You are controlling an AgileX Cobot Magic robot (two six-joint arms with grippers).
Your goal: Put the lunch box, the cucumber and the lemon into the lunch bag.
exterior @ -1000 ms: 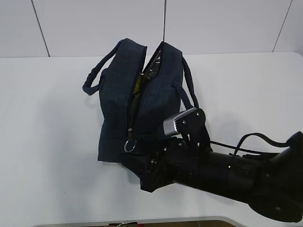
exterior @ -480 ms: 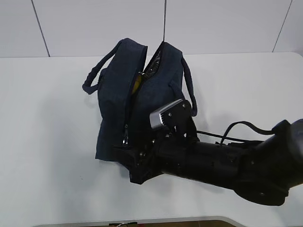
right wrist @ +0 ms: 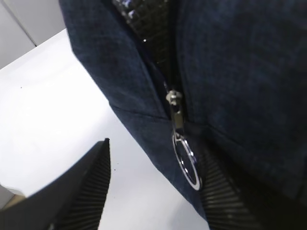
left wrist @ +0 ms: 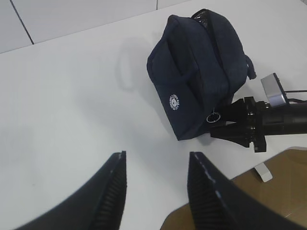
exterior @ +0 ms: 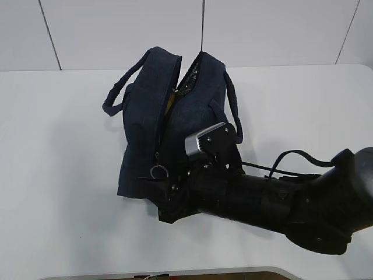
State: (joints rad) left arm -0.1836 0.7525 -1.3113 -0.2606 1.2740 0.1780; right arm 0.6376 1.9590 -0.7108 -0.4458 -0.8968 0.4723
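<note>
Right end effector (right wrist: pixel 148 187): jaws parted, ring pull (right wrist: pixel 184 163) between them, ungripped | lunch bag (exterior: pixel 169 116): mid-desk (exterior: pixel 58 146), zipper partly open, yellow showing inside | left end effector (left wrist: pixel 156 184): open, empty | risk: ring slips aside on closing, bag drags.

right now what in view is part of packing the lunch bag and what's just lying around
Part of the job:
- lunch bag, top partly unzipped, foil lining showing
- zipper ring pull, between the right gripper's open fingers
- a yellow item glimpsed inside the opening, perhaps the lemon
- left gripper, open, hovering away from the bag

Just lying about:
- nothing else on the white table; lunch box and cucumber not visible
</note>
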